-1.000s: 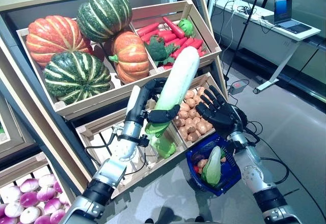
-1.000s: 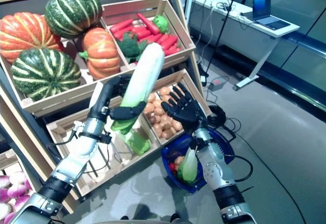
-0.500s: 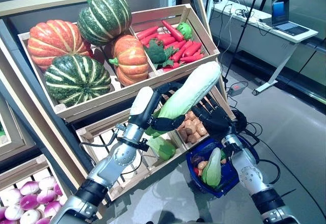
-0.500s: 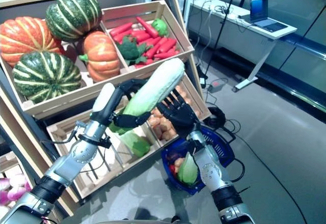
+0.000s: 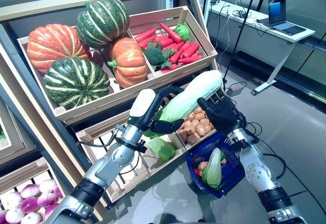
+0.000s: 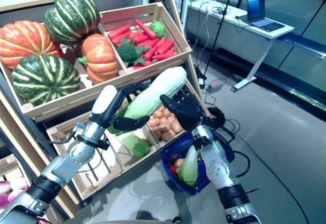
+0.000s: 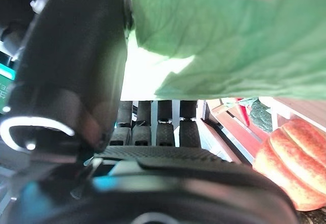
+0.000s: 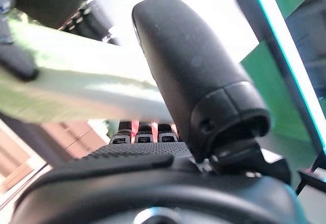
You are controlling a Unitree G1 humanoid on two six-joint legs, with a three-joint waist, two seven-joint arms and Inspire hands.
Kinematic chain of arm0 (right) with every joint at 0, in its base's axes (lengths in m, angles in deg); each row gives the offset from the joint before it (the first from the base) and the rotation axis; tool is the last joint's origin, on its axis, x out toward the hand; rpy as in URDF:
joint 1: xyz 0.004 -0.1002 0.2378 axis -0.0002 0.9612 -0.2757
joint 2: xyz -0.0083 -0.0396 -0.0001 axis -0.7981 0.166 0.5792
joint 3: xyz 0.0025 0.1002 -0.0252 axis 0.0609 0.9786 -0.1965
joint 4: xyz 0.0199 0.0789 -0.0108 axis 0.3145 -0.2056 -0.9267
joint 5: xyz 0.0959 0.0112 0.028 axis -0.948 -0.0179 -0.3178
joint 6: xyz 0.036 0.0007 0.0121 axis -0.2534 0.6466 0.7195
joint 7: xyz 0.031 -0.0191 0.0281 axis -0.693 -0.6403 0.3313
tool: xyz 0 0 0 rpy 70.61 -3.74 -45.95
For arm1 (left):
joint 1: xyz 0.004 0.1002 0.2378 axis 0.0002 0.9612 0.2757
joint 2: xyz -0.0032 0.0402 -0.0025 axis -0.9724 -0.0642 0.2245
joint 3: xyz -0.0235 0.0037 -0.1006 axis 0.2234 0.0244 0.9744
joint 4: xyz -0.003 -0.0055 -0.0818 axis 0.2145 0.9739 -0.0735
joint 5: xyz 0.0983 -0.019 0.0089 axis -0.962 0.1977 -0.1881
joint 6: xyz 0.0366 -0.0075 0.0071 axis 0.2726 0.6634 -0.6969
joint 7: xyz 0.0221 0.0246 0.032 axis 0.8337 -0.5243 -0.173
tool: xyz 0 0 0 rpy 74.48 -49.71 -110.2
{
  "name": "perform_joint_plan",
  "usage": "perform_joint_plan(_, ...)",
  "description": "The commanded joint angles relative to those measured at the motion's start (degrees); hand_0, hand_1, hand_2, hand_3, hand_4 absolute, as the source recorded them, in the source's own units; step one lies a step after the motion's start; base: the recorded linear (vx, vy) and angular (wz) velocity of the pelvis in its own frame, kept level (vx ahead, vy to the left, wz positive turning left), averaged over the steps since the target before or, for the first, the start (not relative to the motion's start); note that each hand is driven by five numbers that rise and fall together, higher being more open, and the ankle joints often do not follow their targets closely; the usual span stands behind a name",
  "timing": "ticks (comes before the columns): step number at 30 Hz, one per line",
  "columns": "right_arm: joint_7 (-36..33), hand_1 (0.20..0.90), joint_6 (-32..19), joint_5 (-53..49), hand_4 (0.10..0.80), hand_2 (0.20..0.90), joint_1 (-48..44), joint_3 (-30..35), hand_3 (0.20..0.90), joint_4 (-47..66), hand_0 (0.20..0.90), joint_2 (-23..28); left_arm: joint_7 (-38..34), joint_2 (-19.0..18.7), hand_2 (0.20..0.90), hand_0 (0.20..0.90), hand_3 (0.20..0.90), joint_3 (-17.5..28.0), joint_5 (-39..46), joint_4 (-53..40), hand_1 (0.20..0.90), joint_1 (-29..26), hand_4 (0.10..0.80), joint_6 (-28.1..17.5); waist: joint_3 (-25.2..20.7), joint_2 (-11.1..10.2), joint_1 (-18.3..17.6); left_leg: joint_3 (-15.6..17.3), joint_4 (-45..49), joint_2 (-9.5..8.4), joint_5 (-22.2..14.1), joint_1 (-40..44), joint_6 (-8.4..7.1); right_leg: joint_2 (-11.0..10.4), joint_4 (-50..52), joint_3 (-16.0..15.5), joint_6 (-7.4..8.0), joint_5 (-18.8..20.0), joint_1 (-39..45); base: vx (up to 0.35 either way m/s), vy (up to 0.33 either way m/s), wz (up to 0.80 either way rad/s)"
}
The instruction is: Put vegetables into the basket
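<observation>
Left hand (image 5: 153, 113) is curled round the green leafy end of a long pale cabbage (image 5: 193, 94), thumb across the front, fingers behind. The cabbage is held clear of the crates, tilted, white end up and toward the robot's right.

Right hand (image 5: 223, 116) sits at the cabbage's white end. Its fingers are up against the underside and its thumb stands beside the pale stalk in the right wrist view, so it's touching; whether the fingers actually close round it, cannot tell.

Blue basket (image 5: 232, 169) hangs just below the right forearm, near the floor. It already holds a pale green leafy vegetable (image 5: 213, 167) standing on end, plus a few small round brownish and dark items (image 5: 199, 162) beside it. The held cabbage is above and to the left of the basket, not in it.

Behind the hands, the lower crate: right compartment full of small brown potatoes (image 5: 196, 124), and a green leafy vegetable (image 5: 162, 148) lies in the compartment left of that, under the left hand.

Upper crate: left compartment has two orange pumpkins (image 5: 53, 42) (image 5: 128, 59) and two green striped ones (image 5: 102, 18) (image 5: 76, 79); right compartment has red carrots (image 5: 178, 46), broccoli (image 5: 156, 54) and a green pepper (image 5: 183, 30).

Bottom left corner: purple-white turnips (image 5: 25, 208) in a low bin. Background right: a white desk (image 5: 265, 28) with an open laptop (image 5: 282, 16).

No readable labels or print anywhere in view.
</observation>
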Motion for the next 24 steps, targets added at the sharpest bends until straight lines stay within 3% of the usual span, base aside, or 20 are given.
perform_joint_plan(1, 6.6, 0.9, -5.7, -5.8, 0.8, 0.9, -7.7, 5.7, 0.9, 6.5, 0.9, 0.2, -5.4, -1.9, 0.3, 0.3, 0.3, 1.8, -0.4, 1.9, 0.3, -6.3, 0.4, -6.0, -4.3, -1.1, 0.4, 1.3, 0.1, 0.33, -2.5, -1.2, -0.15, -2.4, 0.1, -1.3, 0.1, -1.0, 1.7, 0.0, 0.0, 0.0)
perform_joint_plan(13, 5.4, 0.9, -6.2, -5.0, 0.8, 0.9, -10.1, 6.3, 0.9, 7.6, 0.9, -0.4, -10.2, -2.8, 0.3, 0.3, 0.3, -2.4, -8.9, 3.4, 0.3, -8.7, 0.4, -9.6, -4.6, -1.0, -0.2, 1.5, 0.1, 0.78, -2.5, -1.2, -0.3, -2.3, 0.1, -0.5, 0.11, -1.2, 1.5, 0.0, 0.0, 0.0)
perform_joint_plan(24, 2.8, 0.9, -5.6, -5.6, 0.8, 0.9, -10.7, 3.6, 0.9, 4.6, 0.9, -2.3, -11.9, 0.2, 0.3, 0.3, 0.3, -6.6, -9.6, -2.6, 0.3, -11.8, 0.4, -13.1, -4.6, -1.3, 0.0, 1.2, 0.1, 0.64, -2.8, -1.2, -0.24, -2.5, 0.1, -0.5, 0.31, -1.3, 1.8, 0.0, 0.0, 0.0)
